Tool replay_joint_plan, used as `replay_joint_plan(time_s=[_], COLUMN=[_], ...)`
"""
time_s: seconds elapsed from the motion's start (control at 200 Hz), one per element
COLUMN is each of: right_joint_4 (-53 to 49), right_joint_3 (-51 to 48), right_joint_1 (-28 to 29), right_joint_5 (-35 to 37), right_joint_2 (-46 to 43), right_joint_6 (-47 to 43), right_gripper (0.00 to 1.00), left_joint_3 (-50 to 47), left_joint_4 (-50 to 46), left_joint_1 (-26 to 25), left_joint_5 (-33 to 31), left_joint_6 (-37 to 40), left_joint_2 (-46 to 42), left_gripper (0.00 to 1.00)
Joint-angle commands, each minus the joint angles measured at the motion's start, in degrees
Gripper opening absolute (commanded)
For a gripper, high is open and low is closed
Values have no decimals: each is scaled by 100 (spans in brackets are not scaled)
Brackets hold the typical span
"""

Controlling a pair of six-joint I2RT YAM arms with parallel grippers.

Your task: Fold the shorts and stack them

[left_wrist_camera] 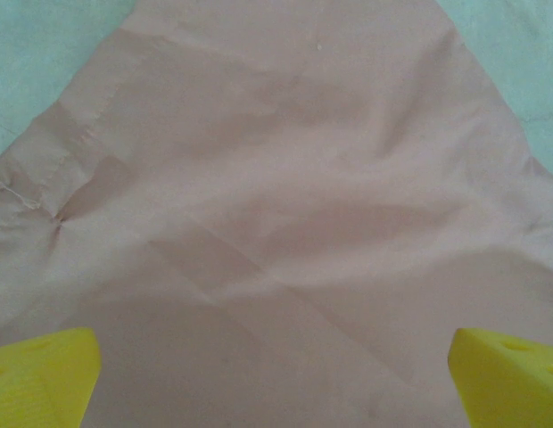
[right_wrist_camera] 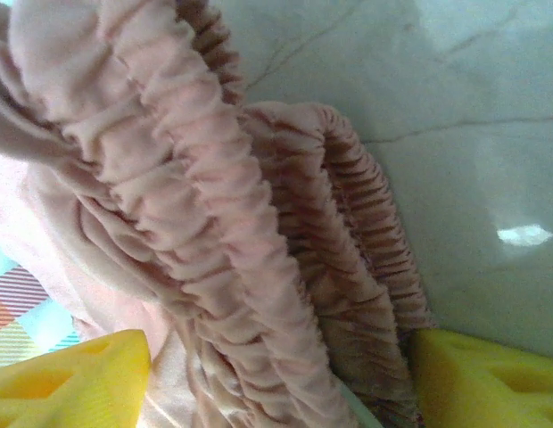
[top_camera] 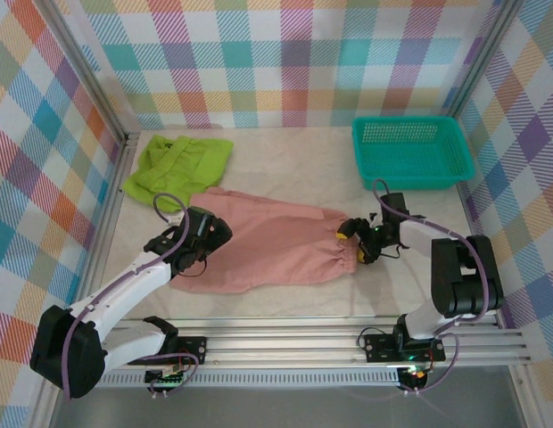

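The salmon pink shorts (top_camera: 268, 241) lie spread across the middle of the table, with the gathered waistband (top_camera: 343, 245) at their right end. The lime green shorts (top_camera: 177, 163) lie crumpled at the back left. My left gripper (top_camera: 194, 254) hangs over the left end of the pink pair. In the left wrist view this gripper (left_wrist_camera: 276, 383) is open, its yellow fingertips (left_wrist_camera: 40, 379) wide apart over flat pink fabric (left_wrist_camera: 285, 196). My right gripper (top_camera: 353, 242) is open and straddles the bunched waistband (right_wrist_camera: 223, 232), with its yellow fingertips (right_wrist_camera: 71, 379) on either side.
A teal mesh basket (top_camera: 410, 152) stands at the back right. Plaid walls enclose the table on three sides, and a metal rail (top_camera: 285, 343) runs along the near edge. Bare tabletop (top_camera: 294, 160) lies between the green shorts and the basket.
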Motion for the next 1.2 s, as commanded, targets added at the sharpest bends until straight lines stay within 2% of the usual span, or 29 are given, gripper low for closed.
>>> replay_joint_plan(time_s=[0.0, 0.08, 0.265, 0.425, 0.575, 0.845, 1.045, 1.195], right_joint_4=[77, 71, 86, -332, -1215, -3536, -5158, -6252], right_joint_3=[128, 191, 368, 653, 1053, 2501, 4125, 5211], right_joint_1=[106, 160, 213, 222, 222, 323, 819, 1707], right_joint_5=[-26, -18, -68, 304, 1085, 3185, 5241, 6771], right_joint_2=[156, 249, 470, 354, -272, -1321, -1098, -435], right_joint_6=[-83, -160, -356, -747, -1134, -2109, -2523, -2352], right_gripper=[68, 57, 19, 1, 0, 0, 0, 0], left_joint_3=[-101, -119, -145, -132, -109, -167, -226, -215], left_joint_4=[53, 77, 71, -19, -120, -62, 54, 53], left_joint_1=[-44, -43, -36, -44, -40, -33, -33, -35], left_joint_5=[-35, -32, -42, -136, -320, -388, -305, -318], left_joint_6=[-45, -62, -80, -80, -115, -114, -176, -177], left_joint_2=[5, 6, 6, -86, -329, -444, -400, -420], left_gripper=[100, 100, 100, 100, 100, 100, 100, 100])
